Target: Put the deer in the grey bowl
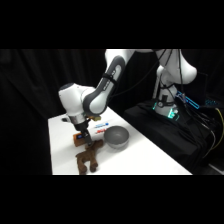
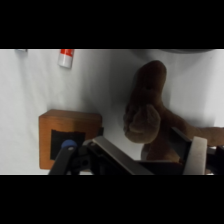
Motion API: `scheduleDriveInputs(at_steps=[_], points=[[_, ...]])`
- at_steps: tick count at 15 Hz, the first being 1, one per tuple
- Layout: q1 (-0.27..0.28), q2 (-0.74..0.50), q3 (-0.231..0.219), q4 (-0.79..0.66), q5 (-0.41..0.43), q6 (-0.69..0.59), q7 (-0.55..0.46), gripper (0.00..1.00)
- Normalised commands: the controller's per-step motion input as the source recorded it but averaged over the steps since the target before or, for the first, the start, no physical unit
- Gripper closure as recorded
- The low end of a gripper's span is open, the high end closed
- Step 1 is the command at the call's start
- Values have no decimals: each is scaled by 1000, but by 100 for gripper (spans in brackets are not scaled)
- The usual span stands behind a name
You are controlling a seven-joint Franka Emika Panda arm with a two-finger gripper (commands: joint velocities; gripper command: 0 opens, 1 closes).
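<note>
Deer sits right under my gripper, fingers look apart around it, I think. Grasp step; next I clamp, lift to grey bowl.

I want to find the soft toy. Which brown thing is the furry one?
The deer is the furry one: dark brown plush with stubby legs, beside the tool. The other brown thing, the cube, is hard, flat-sided and orange-brown.

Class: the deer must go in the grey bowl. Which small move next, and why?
Probably lower the gripper a little onto the deer: it lies on the table, partly beneath the fingers, ungrasped, beside the grey bowl.
</note>
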Motion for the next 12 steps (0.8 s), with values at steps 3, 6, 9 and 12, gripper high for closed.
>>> scheduleDriveInputs(at_steps=[3, 6, 9, 12], points=[[-69, 10, 84, 19, 103, 25, -188, 0], [-63, -82, 82, -106, 106, 70, -182, 0], [-89, -92, 86, -149, 133, 118, -202, 0], [-96, -86, 81, -145, 130, 124, -209, 0]])
